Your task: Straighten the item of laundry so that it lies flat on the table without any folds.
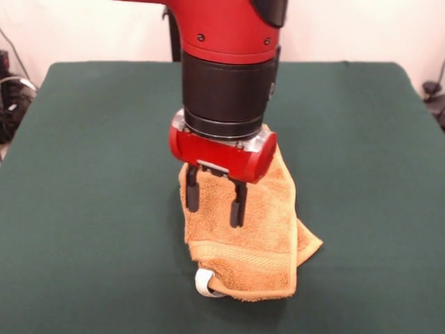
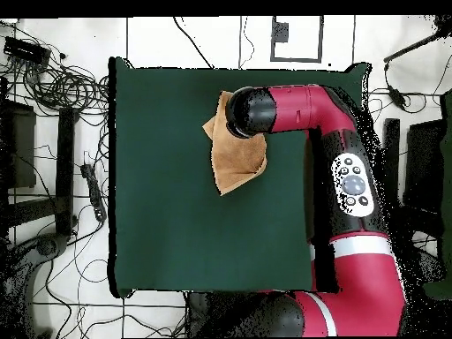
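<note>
The hand (image 1: 215,199) hangs with its two black fingers (image 1: 238,203) spread apart and empty just above the folded orange-tan hand towel (image 1: 257,247), which lies directly beneath it on the green table (image 1: 90,209), white tag loop (image 1: 204,283) at its near hem.

I see my arm (image 2: 327,132) reaching down, gripper (image 1: 215,203) pointing straight below the wrist, its two fingers (image 1: 192,189) spread apart.
</note>
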### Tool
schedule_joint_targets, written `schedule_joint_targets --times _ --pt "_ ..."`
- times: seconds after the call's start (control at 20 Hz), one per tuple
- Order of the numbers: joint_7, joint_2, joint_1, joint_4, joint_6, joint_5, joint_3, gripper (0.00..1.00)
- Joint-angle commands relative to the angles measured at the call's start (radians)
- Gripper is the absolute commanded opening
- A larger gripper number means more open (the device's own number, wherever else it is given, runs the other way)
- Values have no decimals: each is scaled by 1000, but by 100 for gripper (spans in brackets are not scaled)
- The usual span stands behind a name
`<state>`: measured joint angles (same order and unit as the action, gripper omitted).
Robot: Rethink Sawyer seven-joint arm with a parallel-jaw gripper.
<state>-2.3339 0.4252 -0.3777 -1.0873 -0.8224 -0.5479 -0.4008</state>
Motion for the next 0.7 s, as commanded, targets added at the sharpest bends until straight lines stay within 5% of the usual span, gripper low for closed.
schedule_joint_targets --times 0.05,0.7 --pt "93 -20 51 -174 91 -34 -15 100" --pt "91 13 47 -198 18 21 -24 100"
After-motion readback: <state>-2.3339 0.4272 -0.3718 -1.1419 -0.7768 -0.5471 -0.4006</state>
